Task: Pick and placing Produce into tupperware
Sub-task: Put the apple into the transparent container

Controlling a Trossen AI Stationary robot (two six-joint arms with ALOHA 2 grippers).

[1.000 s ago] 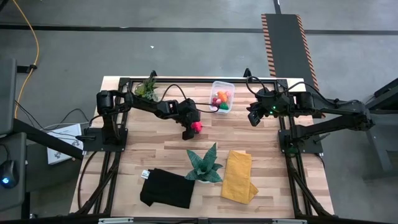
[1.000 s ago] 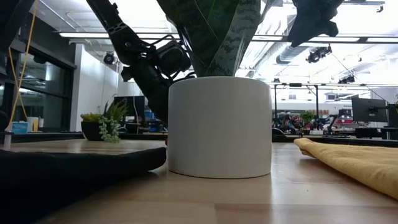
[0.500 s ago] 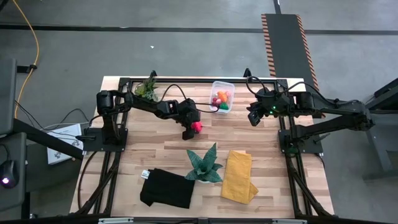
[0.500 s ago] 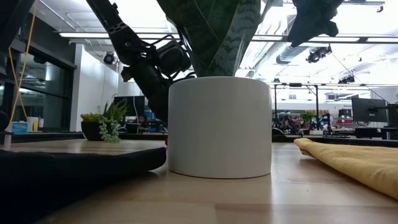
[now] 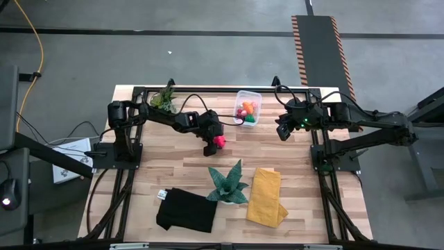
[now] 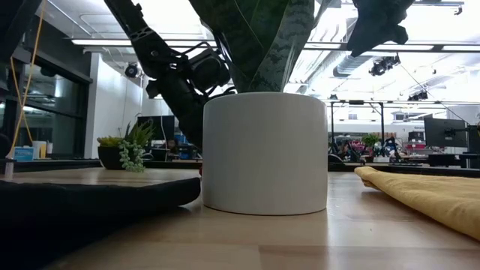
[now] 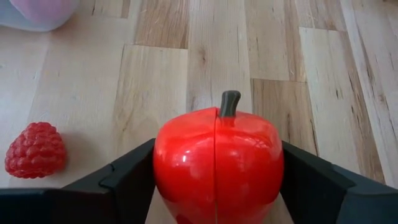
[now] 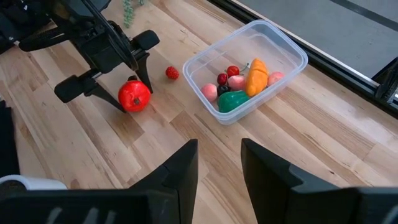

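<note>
Low view: pot [image 6: 264, 152] hides tub | left fingers [image 7: 134, 180] grip apple [image 7: 217, 163] | right fingers [image 8: 181, 165] parted, empty

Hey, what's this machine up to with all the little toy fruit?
It is packing toy produce into a clear plastic tub. The left pincer has a red toy apple clamped between its fingers, out on the wooden table short of the tub. A toy raspberry lies loose on the wood between the apple and the tub. Several pieces, among them an orange one and a green one, are already in the tub. The right pincer hangs nearby, holding nothing.
</note>
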